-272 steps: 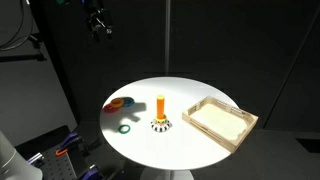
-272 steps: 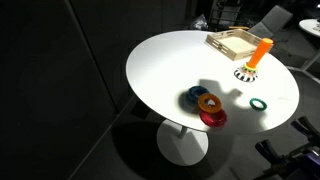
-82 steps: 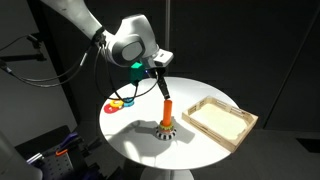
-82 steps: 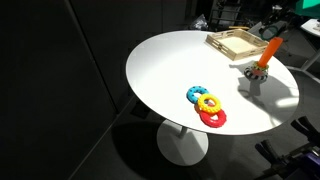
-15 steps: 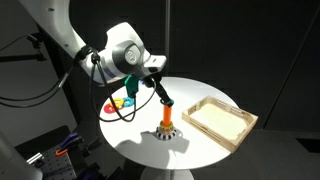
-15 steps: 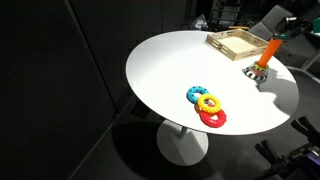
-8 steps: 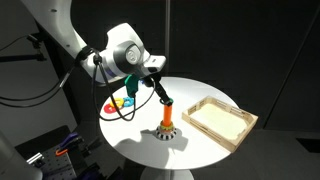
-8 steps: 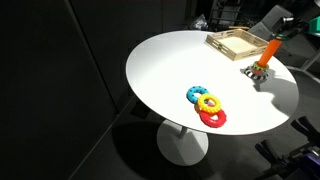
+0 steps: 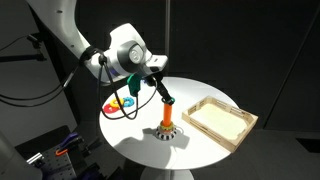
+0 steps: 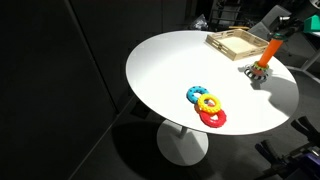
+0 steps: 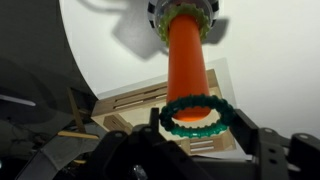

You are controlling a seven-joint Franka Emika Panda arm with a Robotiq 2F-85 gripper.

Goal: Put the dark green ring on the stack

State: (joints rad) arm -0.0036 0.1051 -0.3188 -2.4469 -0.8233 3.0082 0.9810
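The dark green ring [image 11: 176,125] is clamped between the two black fingers of my gripper [image 11: 196,120], which is shut on it. Through the ring's hole I see the tip of the stack's orange peg [image 11: 187,55], and its patterned round base [image 11: 183,10] lies beyond. In an exterior view my gripper [image 9: 162,99] slants down to the top of the peg [image 9: 167,120]; the ring itself shows as a small green band there. In an exterior view the peg [image 10: 266,55] stands near the table's far right edge, with the gripper [image 10: 279,32] just above it.
A shallow wooden tray [image 9: 222,121] [image 10: 236,42] lies beside the stack. A pile of blue, yellow and red rings [image 10: 207,106] [image 9: 117,104] lies on the round white table [image 10: 170,70]. Dark surroundings drop off at the table's edge.
Over the last second the arm has shifted only slightly. The ring stays gripped at the peg's top.
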